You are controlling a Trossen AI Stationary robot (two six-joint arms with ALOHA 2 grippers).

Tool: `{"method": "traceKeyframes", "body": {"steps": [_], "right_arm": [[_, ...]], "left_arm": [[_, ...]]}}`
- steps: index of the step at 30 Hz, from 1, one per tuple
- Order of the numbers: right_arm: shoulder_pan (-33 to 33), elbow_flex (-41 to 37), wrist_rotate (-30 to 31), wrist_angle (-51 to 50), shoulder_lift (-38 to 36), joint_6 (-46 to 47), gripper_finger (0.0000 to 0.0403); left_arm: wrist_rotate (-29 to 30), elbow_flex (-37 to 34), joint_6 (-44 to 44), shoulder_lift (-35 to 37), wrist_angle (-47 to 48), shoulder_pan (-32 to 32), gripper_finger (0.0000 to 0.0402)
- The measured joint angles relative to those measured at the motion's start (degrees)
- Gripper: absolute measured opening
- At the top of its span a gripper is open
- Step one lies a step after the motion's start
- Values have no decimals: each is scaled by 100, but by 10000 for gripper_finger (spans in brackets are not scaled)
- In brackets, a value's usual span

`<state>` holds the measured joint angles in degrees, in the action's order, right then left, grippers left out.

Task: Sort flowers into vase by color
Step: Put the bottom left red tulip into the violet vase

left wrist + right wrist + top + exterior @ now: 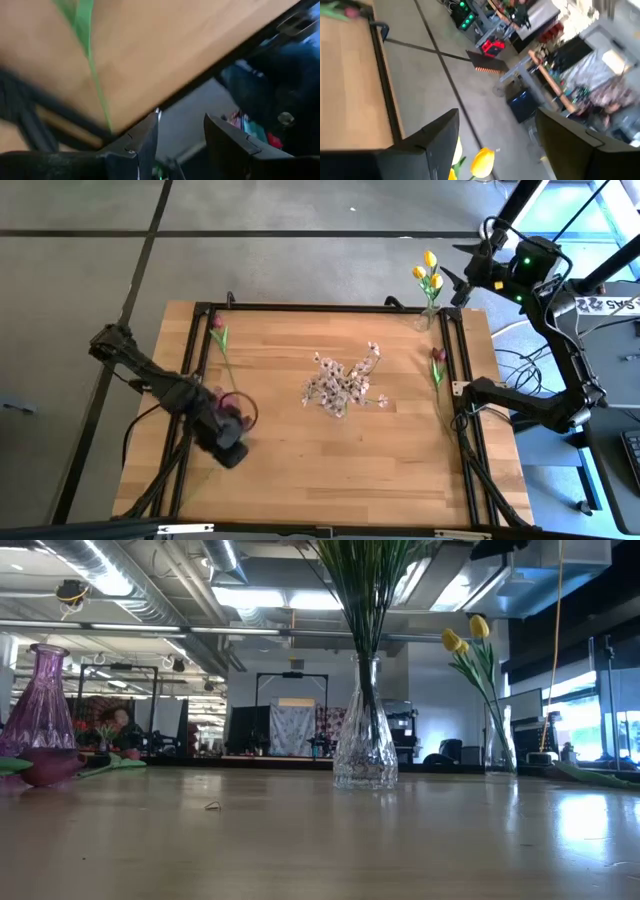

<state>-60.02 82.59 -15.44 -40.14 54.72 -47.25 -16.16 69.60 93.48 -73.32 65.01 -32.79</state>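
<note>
Yellow tulips stand in a clear vase at the table's far right corner. My right gripper hovers open just right of their heads, and one yellow head shows below its fingers. Pink-white sprays fill the middle vase. One dark red-purple tulip lies flat on the left, another on the right. My left gripper is open above the table's left part beside the purple vase. A green stem shows ahead of its fingers.
Black frame rails run along the table's left and right sides. Bare wood lies toward the near edge. Cables and a desk sit beyond the right side.
</note>
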Motion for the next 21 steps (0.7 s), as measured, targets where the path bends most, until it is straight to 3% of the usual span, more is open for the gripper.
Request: {"method": "traceKeyframes", "body": {"steps": [6,12,21], "right_arm": [[1032,0,819,-166,-244,-857,261],[1705,2,1314,-13,-490,-520,261],[1917,2,1488,-193,-727,282,261]], "left_arm": [[-245,-199,958,-316,33,-738,153],[-218,-1275,1513,-378,-426,-998,153],[710,-2662,1754,-399,-1374,-943,153]]}}
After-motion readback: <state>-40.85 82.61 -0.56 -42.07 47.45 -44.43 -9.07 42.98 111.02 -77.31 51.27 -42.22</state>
